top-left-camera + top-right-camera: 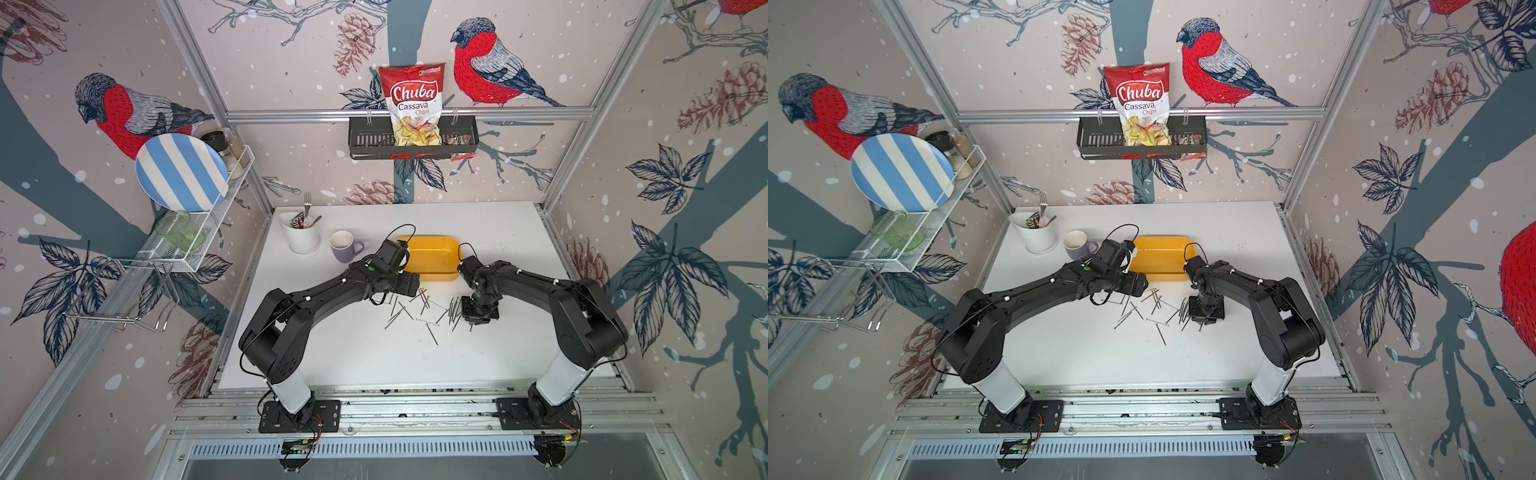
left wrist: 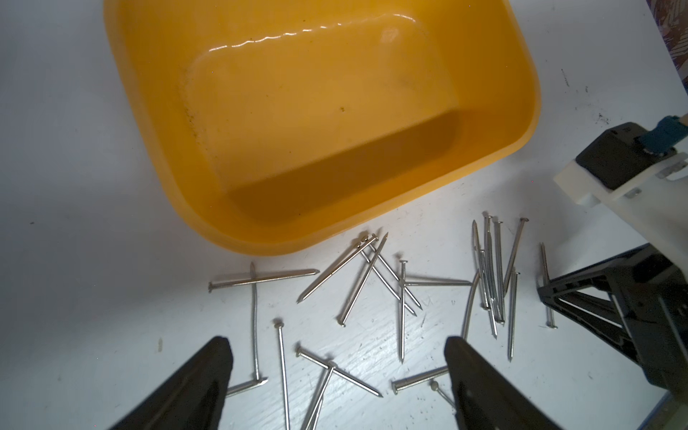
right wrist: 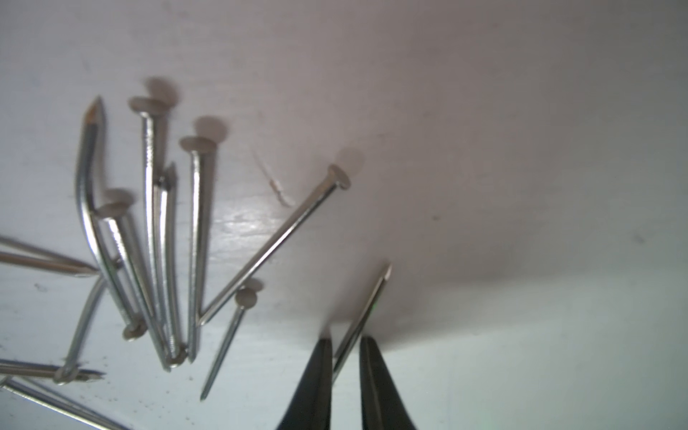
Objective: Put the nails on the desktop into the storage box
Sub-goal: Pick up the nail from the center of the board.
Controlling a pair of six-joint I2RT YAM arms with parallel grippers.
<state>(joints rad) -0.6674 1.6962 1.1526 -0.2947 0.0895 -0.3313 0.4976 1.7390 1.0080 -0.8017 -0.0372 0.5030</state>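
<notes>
thin shiny flat-headed nails (image 2: 363,279), scattered, crossing, one bent, white desktop (image 2: 93,223)

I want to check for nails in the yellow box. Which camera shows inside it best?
The left wrist view: the yellow storage box takes up its upper part, floor bare. Both top views show it small, partly behind the left arm. The right wrist view misses it.

On the white surface (image 1: 498,257): yellow storage box (image 1: 432,259) toward the back, nails (image 2: 491,275) scattered just before it, purple mug (image 1: 345,247) beside white utensil holder (image 1: 303,241), back left.
</notes>
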